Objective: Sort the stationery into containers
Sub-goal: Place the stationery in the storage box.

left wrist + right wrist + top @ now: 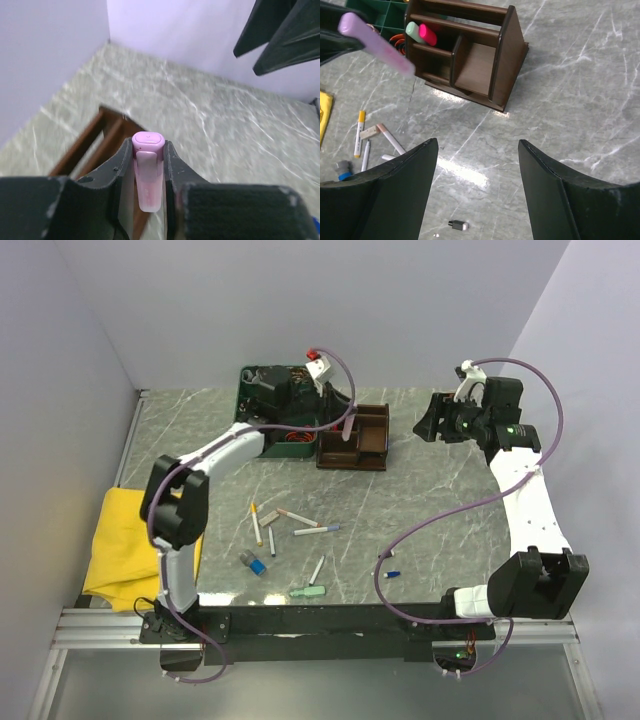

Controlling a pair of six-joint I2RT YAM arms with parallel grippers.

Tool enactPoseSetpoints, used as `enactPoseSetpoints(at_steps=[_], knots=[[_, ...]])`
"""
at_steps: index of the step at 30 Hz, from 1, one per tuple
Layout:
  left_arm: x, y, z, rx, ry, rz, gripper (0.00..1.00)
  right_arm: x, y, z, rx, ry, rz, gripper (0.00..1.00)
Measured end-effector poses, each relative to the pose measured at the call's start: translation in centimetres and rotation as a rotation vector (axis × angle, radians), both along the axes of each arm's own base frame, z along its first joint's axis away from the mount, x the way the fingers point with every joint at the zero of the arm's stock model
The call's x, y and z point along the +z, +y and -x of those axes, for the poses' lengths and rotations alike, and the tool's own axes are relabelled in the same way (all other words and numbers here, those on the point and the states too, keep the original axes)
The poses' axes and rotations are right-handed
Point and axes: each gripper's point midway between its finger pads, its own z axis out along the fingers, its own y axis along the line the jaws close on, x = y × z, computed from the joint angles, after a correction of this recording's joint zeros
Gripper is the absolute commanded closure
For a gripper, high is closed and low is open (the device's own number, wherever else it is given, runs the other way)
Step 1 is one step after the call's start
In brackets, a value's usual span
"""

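We see the grey marbled bench (pixel 420 510) with a yellow cloth (pixel 125 545) hanging over its left edge. Towards the far edge, about midway along, stands the brown wooden organiser (pixel 358 437), and a green box (pixel 245 390) sits just beside it on its left.

The left hand (pixel 148 146) is raised by the organiser's left end and is clamped on a pink highlighter (pixel 148 172), its cap end poking out past the fingertips. From the right wrist camera we see that highlighter tilted in the air, not touching the organiser. The right hand (pixel 476 145) hovers to the right of the organiser with its fingers spread wide and nothing between them.

One of the organiser's compartments holds a mint highlighter (pixel 412 31) and a bright pink marker (pixel 427 34) side by side.

The other stationery lies loose in the near left part of the bench:
- a yellow-capped pen (pixel 256 523)
- a pen with a bluish end (pixel 316 530)
- a white pen (pixel 317 569)
- a blue-capped piece (pixel 253 562)
- a mint piece (pixel 310 591) close to the near edge

A tiny blue bit (pixel 392 574) lies apart to their right.
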Motion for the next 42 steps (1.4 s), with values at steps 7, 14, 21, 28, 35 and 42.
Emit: enactPoseSetpoints(at_steps=[7, 14, 21, 28, 35, 42], knots=[[-0.7, -2.5, -2.3, -0.022, -0.14, 0.091, 0.99, -0.1, -0.4, -0.1, -0.011, -0.005, 0.024, 0.27], [-1.1, -2.8, -3.4, -0.004, -0.212, 0.11, 0.99, -0.3, -0.7, -0.2, -0.019, -0.003, 0.039, 0.27], [-1.2, -2.6, -4.0, 0.02, -0.273, 0.094, 0.99, -1.1, -0.8, 0.0, -0.024, 0.015, 0.041, 0.27], [-3.5, -1.6, -4.9, 0.06, -0.288, 0.036, 0.99, -1.6, -0.8, 0.1, -0.024, 0.029, 0.04, 0.27], [-6.1, -0.3, -5.5, 0.095, -0.266, -0.011, 0.93, -2.0, -0.8, -0.1, -0.024, 0.037, 0.038, 0.27], [-8.0, 0.7, -5.8, 0.133, -0.243, -0.046, 0.65, -2.5, -0.7, -0.3, -0.027, 0.053, 0.033, 0.27]])
